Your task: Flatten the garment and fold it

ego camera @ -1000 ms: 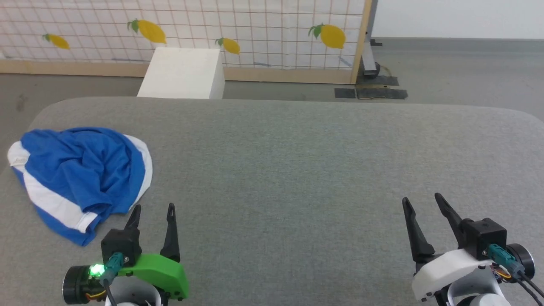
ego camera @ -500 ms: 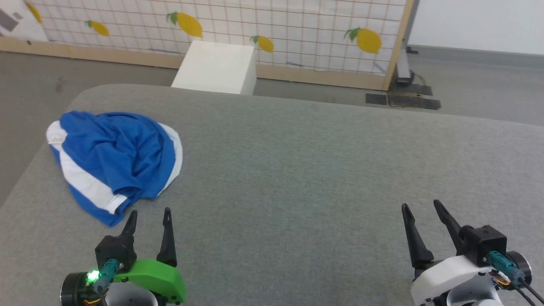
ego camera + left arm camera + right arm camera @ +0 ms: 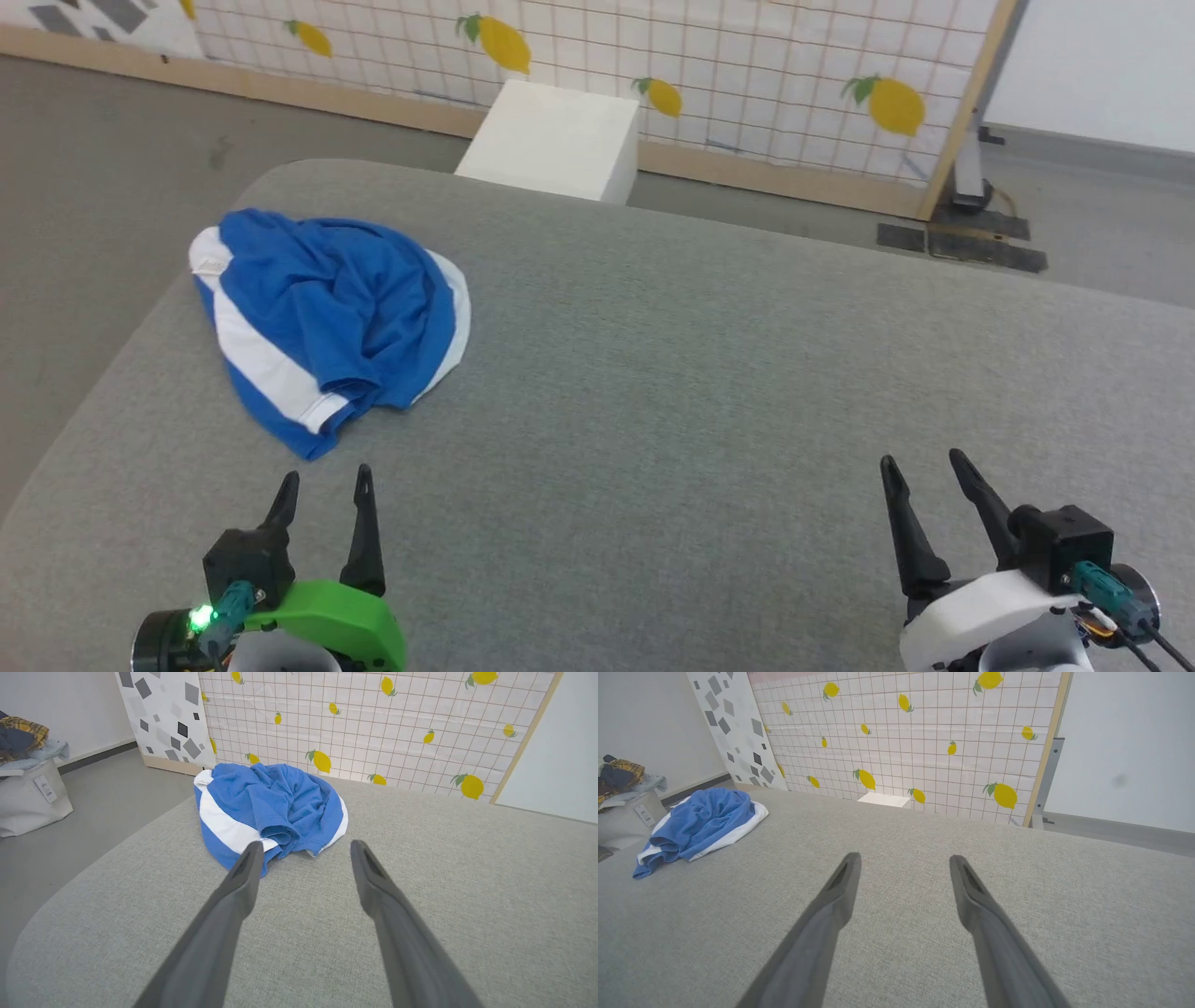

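Left gripper [image 3: 327, 473]: at 7 o'clock, low over the worktop [image 3: 709, 373], jaws apart and holding nothing.
Right gripper [image 3: 921, 457]: at 5 o'clock, jaws apart and empty, well apart from the garment.
Garment [image 3: 327, 303]: crumpled blue heap with white stripes at 10 o'clock, near the worktop's left edge, a little past the left gripper's tips, not touched.
Box [image 3: 551, 140]: white, on the floor past the far edge, about 12 o'clock.
Screen [image 3: 747, 65]: gridded, printed with lemons, behind the box.
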You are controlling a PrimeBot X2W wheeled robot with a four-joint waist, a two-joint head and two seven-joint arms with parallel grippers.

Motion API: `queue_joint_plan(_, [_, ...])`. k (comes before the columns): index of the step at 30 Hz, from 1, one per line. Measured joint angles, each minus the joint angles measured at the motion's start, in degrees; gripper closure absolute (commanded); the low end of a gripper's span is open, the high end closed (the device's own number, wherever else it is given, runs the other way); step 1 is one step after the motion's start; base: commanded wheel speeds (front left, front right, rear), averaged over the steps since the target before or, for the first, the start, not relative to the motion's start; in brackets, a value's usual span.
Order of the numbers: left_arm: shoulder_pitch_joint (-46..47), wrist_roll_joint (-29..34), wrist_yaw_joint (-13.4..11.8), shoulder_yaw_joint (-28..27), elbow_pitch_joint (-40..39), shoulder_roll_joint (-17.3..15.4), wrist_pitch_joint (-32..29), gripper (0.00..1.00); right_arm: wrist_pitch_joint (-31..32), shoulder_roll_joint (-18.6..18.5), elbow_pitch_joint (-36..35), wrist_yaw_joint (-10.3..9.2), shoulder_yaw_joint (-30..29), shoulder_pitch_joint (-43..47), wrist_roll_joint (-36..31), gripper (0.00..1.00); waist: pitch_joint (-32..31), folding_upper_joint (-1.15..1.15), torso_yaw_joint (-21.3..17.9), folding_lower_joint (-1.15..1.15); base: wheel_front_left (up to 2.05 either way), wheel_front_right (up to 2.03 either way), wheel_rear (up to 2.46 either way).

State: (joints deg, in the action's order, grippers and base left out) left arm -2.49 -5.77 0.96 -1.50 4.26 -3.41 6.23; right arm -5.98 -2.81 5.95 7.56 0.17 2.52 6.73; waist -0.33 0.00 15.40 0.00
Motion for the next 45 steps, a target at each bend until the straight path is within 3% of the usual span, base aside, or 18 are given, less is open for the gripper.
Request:
queue_joint_plan(12, [-1.0,-1.0,0.1,-0.5,0.9,-0.3,2.0,0.0,-1.9,0.0,1.8,0.0,0.6,1.1,1.9,0.0,-0.7,0.0,5.0,0.0,0.0,0.0,0.0])
queue_joint_plan(45, [-2.3,-3.3,-0.5,-1.7,0.8,-2.0,6.1,0.0,-6.2,0.0,2.7,0.0,1.1,2.4,2.8,0.0,-1.2,0.0,13.7,0.0,0.0,0.0,0.0])
